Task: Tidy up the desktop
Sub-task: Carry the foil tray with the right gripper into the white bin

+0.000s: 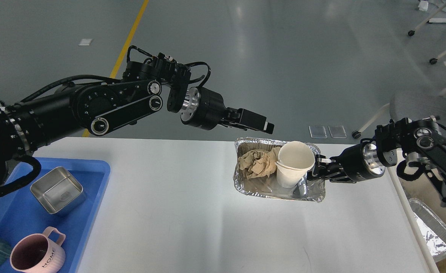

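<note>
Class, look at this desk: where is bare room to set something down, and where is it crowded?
The desktop is bare in a broad patch between the blue tray and the foil tray, running to the near edge, and also in front of the foil tray. It is crowded inside the foil tray, which holds crumpled paper and a paper cup, with the right gripper holding it above the desk.

Spanning the view as a wide white desktop (177, 212) with a smooth, faintly glossy surface. Carrying a blue plastic tray (94, 178) at the near left, overhanging the left edge, with a crinkled foil tray (272, 191) held in the air by my right gripper over the far right, well apart from the blue one. Lying bare across the broad middle and the near right.
</note>
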Controlling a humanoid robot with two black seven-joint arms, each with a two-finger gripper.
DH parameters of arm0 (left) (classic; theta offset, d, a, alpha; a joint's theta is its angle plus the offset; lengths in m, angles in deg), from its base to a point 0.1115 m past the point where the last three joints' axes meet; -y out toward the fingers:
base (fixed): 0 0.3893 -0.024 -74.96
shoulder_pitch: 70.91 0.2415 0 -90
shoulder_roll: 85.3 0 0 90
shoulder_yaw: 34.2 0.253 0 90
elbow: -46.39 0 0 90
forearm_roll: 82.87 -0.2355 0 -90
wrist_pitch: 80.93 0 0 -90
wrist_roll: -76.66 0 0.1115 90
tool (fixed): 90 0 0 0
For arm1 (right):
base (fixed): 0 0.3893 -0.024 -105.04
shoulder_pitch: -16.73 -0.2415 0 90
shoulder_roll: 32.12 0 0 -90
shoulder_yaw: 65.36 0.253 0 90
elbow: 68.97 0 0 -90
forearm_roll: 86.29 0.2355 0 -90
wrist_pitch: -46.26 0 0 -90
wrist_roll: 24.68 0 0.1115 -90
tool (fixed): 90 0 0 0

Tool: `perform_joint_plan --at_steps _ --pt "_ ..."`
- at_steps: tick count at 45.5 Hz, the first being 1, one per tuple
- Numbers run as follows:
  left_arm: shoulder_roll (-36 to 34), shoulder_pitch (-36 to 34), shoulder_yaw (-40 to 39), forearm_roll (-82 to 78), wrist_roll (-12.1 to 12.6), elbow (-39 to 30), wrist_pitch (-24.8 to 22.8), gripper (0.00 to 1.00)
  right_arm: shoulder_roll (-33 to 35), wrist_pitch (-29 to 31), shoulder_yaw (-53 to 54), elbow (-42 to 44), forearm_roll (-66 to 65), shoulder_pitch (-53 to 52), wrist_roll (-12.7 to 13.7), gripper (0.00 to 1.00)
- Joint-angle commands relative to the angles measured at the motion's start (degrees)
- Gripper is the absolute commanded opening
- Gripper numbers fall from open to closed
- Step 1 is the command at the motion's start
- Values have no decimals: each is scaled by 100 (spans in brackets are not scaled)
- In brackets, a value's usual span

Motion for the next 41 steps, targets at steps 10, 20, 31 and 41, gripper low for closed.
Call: perform_joint_plan --at_steps 10,20,31,41 --pt "-253 432 -770 1163 0 525 1381 91 11 0 665 1142 -10 27 -26 0" --pt "-297 995 -1112 1374 0 543 2541 92 169 0 1193 1977 8 44 -35 0" --pt "-297 1654 -1851 1374 -9 543 3227 93 538 -551 1510 2434 78 299 -35 0" --pt "-236 2295 -2702 1383 -26 543 3904 93 942 -982 1624 2803 623 598 -35 0"
